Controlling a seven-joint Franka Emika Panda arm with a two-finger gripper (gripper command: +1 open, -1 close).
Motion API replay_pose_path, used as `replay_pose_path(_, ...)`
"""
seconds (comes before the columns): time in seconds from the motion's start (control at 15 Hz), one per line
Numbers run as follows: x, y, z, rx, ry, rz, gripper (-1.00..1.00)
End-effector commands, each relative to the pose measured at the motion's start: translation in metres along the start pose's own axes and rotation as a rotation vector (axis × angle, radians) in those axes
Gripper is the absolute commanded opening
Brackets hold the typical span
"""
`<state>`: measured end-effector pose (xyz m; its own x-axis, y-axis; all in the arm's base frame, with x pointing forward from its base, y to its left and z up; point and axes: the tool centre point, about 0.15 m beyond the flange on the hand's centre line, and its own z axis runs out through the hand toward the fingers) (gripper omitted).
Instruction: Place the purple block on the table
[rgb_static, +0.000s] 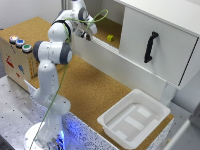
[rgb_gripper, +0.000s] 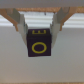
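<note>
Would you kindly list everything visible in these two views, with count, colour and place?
purple block: one, dark purple with yellow markings, held between the gripper fingers.
small yellow-green object: one, on the cabinet's cork shelf.
white cabinet: one, black handle, at the exterior view's right.
white tray: one, on the table near its edge.
table: one, speckled brown cork.
box with coloured buttons: one, brown, at the exterior view's left.
gripper: one, closed on the block, at the cabinet opening.

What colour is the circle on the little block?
Yellow, on the dark purple block. The wrist view shows it best.
</note>
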<state>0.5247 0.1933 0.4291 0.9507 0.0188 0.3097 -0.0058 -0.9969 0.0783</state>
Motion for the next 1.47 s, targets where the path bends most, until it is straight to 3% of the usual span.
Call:
replay_pose_path(0.0, -0.091, 0.039, 0.019, 0.134, 0.119, 0.026, -1.0)
replay_pose_path(0.27, -0.121, 0.042, 0.056, 0.125, 0.021, 0.085, -1.0)
replay_pose_path(0.4, -0.136, 0.039, 0.089, 0.178, -0.062, 0.09, -1.0)
replay_pose_path(0.6, -0.146, 0.052, 0.129, 0.183, -0.152, 0.101, -1.0)
replay_pose_path(0.8, -0.147, 0.059, 0.156, 0.175, -0.159, 0.109, -1.0)
replay_pose_path(1.13, -0.125, 0.05, 0.166, 0.142, -0.1, 0.105, -1.0)
replay_pose_path(1.4, -0.149, 0.05, 0.177, 0.119, -0.121, 0.105, -1.0)
